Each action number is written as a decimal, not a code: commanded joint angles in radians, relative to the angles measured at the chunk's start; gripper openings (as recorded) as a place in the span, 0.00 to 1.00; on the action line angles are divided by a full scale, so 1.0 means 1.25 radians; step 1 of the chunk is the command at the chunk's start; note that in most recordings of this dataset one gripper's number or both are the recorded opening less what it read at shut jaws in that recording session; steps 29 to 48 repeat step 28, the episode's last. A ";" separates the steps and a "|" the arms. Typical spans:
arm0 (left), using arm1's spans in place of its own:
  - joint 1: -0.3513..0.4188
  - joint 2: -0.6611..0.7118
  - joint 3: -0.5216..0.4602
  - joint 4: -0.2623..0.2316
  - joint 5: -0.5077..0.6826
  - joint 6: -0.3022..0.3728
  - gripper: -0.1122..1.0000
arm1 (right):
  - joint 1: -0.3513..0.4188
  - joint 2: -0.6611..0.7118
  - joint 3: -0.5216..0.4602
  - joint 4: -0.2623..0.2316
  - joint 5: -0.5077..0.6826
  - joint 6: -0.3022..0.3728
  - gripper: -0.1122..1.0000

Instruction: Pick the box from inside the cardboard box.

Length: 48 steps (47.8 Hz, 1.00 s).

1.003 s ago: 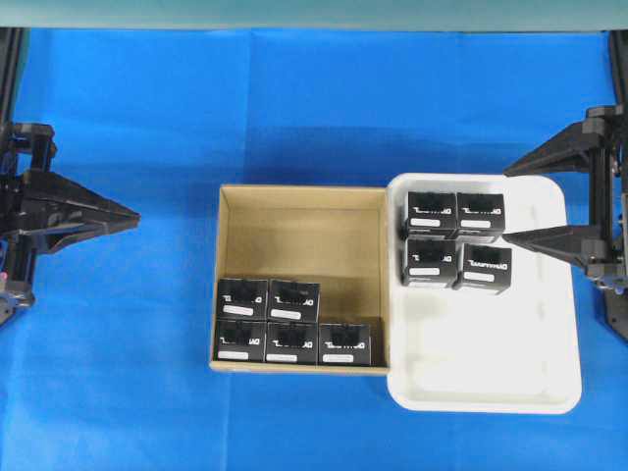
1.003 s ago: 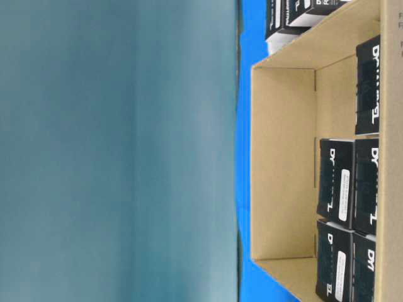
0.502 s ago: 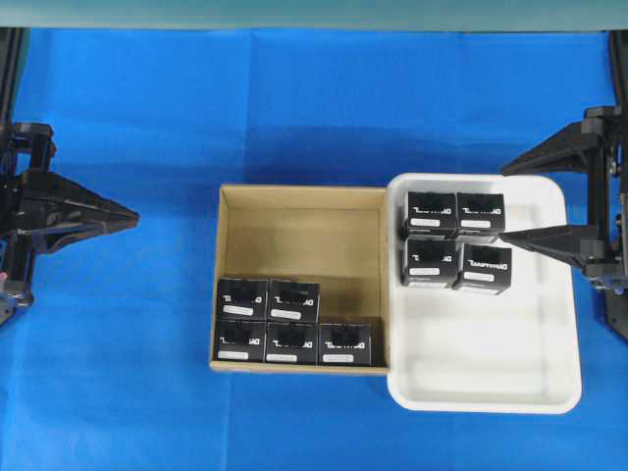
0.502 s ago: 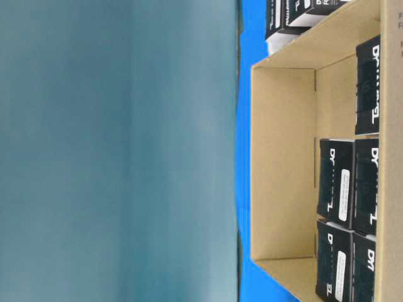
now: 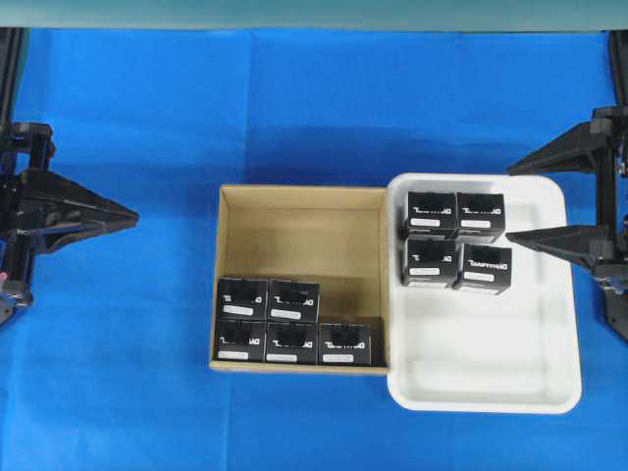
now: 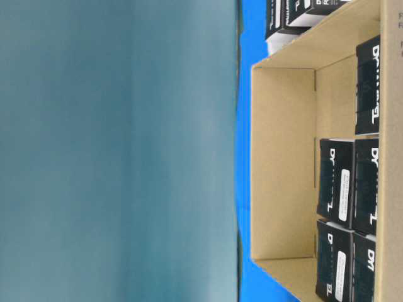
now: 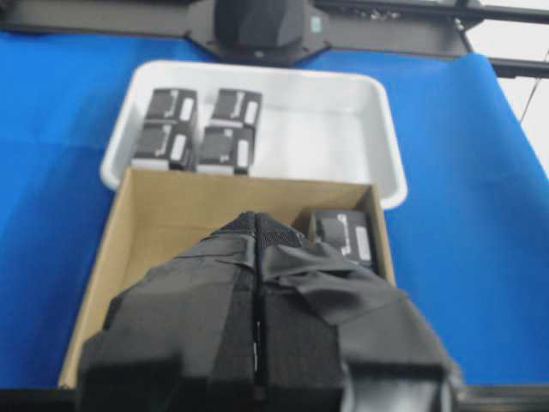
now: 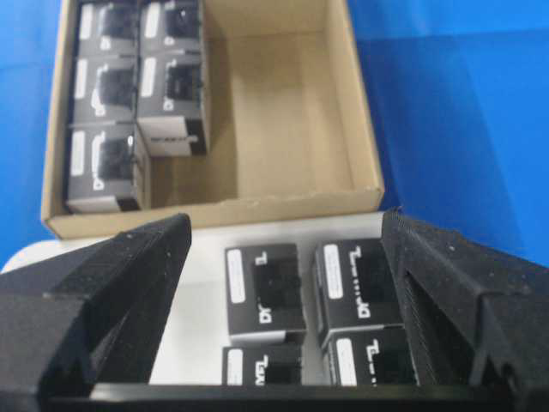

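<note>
**Five boxes waiting in the carton**

The box [image 5: 344, 343] is sitting inside the cardboard box [image 5: 301, 234], against its wall nearest the white tray [image 5: 559, 324]. The right pincer [image 5: 520, 202] is hovering spread apart over that tray; the left pincer [image 5: 133, 216] is resting pressed together, well away from the carton.

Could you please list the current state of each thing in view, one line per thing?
Carton: open-topped, holding five black boxes along its near side.
Tray: holding four black boxes in a two-by-two block at its far end.
Left gripper: shut, empty, out over the blue cloth.
Right gripper: open wide, empty, at the tray's right edge.
</note>
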 commanded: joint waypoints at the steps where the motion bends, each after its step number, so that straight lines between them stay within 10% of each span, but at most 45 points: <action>1: -0.002 0.004 -0.012 0.001 -0.005 0.001 0.04 | 0.001 0.000 -0.004 0.002 -0.006 0.000 0.92; 48: -0.004 0.004 -0.011 0.001 -0.005 0.001 0.04 | 0.001 0.000 0.000 0.002 0.000 0.000 0.92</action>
